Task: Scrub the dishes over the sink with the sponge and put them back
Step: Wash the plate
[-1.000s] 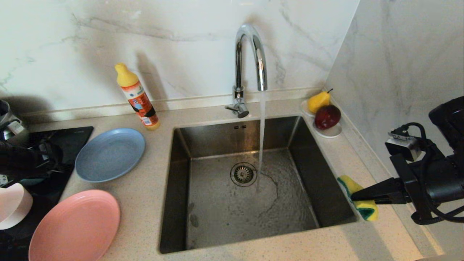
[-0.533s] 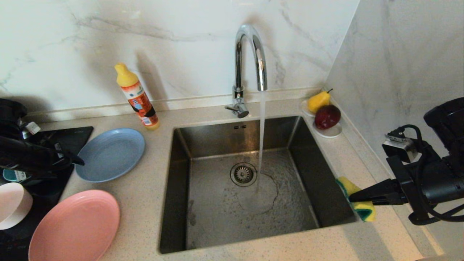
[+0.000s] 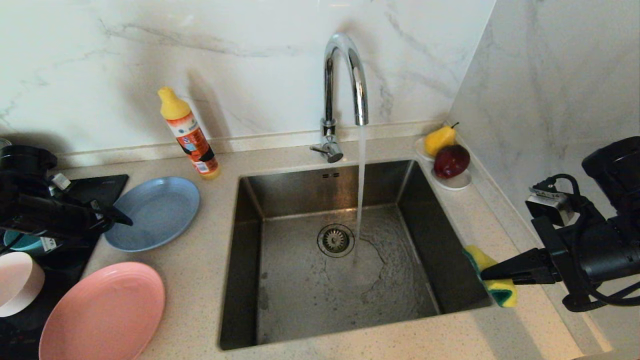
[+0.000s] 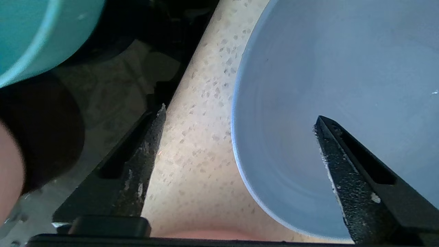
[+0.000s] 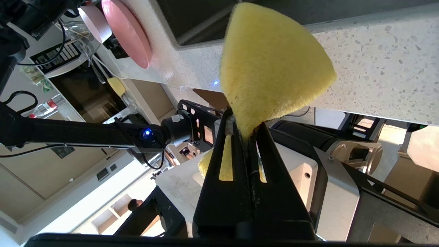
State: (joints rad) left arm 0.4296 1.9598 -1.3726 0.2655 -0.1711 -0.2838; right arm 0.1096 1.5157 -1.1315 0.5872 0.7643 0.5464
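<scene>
Between the 2 sets of jaws lies the sink (image 3: 345,260), water running onto its floor beside the drain strainer (image 3: 335,240). On the tabletop (image 3: 200,280) near the left gripper (image 3: 122,220) rests the blue-grey plate (image 3: 155,212); those jaws stand wide apart and empty, 1 finger over the plate's inside, the other over bare tabletop, the rim between them. Near them sit the salmon-pink plate (image 3: 102,312), teal bowl (image 4: 34,31) and pale pink dish (image 3: 17,282). The right gripper (image 3: 487,272), over the sink's right edge, has its jaws clamped tight on the sponge (image 5: 271,65).
</scene>
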